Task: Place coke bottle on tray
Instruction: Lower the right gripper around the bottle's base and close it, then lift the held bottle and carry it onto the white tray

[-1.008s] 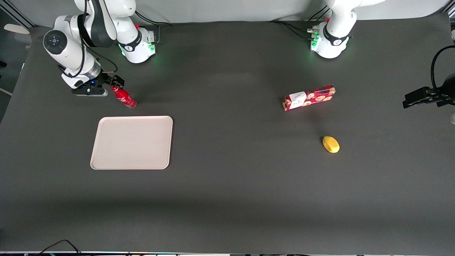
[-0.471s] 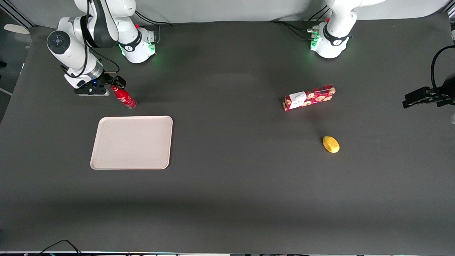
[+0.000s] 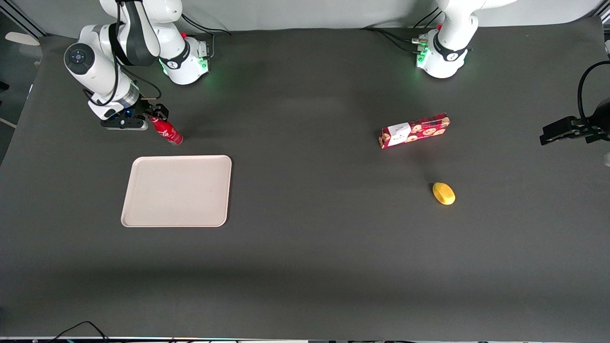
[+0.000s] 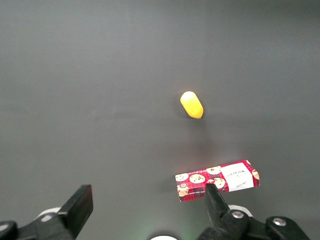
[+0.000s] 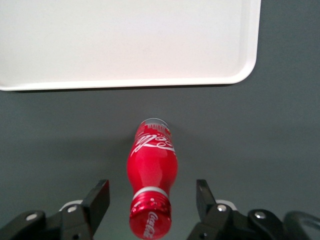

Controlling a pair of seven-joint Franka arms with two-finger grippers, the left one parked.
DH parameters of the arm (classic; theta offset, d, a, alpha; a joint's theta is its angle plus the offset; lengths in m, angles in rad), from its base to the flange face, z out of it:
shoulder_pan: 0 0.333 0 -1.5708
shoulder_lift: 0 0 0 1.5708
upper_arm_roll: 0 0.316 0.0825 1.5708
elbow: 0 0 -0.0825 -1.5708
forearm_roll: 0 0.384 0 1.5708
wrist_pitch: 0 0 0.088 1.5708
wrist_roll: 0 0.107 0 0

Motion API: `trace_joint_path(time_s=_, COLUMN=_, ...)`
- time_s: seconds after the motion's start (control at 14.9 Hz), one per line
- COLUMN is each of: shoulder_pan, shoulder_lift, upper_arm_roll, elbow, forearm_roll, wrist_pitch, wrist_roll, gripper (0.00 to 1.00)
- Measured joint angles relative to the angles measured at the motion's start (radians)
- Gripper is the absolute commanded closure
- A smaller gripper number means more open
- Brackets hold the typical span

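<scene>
**Fingers astride the cap: a tall, slim bottle that could tip**

The gripper sits low over the coke bottle, and the wrist view shows its fingers spread wide, one on each side of the red cap with clear gaps both ways. Nothing is gripped. The bottle stands upright on the dark worktop, farther from the front camera than the tray and close to its rim, though not touching it.

Here's the danger: the bottle is narrow and tall, so if one finger meets it before the other as they close, it may get shoved sideways and topple. A hold high up on the tapered neck could also let it slip or swing during the carry. From the front, the gripper's height against the bottle is hard to judge; it looks level with the cap and neck, not the body.

The tray's raised rim is the next hazard. Carry too low and the base could catch on it.
</scene>
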Motion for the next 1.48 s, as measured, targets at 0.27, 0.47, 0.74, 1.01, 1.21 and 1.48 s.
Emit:
trace_joint_path(time_s=0.27, shoulder_pan=0.008, shoulder_lift=0.013, upper_arm_roll=0.000, elbow=0.000, forearm_roll=0.007, wrist_pitch=0.003, wrist_roll=0.000, gripper=0.50)
trace_joint_path(time_s=0.47, shoulder_pan=0.009, shoulder_lift=0.014, upper_arm_roll=0.000, elbow=0.000, forearm_roll=0.007, wrist_pitch=0.003, wrist_roll=0.000, gripper=0.73)
trace_joint_path(time_s=0.74, shoulder_pan=0.009, shoulder_lift=0.017, upper_arm_roll=-0.001, elbow=0.002, forearm_roll=0.014, wrist_pitch=0.003, wrist_roll=0.000, gripper=1.00)
trace_joint_path(time_s=1.01, shoulder_pan=0.010, shoulder_lift=0.019, upper_arm_roll=0.000, elbow=0.028, forearm_roll=0.018, wrist_pitch=-0.059, wrist_roll=0.000, gripper=1.00)
trace_joint_path(time_s=1.21, shoulder_pan=0.013, shoulder_lift=0.008, upper_arm_roll=0.000, elbow=0.138, forearm_roll=0.034, wrist_pitch=-0.219, wrist_roll=0.000, gripper=1.00)
trace_joint_path(time_s=1.48, shoulder_pan=0.019, shoulder_lift=-0.010, upper_arm_roll=0.004, elbow=0.363, forearm_roll=0.039, wrist_pitch=-0.415, wrist_roll=0.000, gripper=1.00)
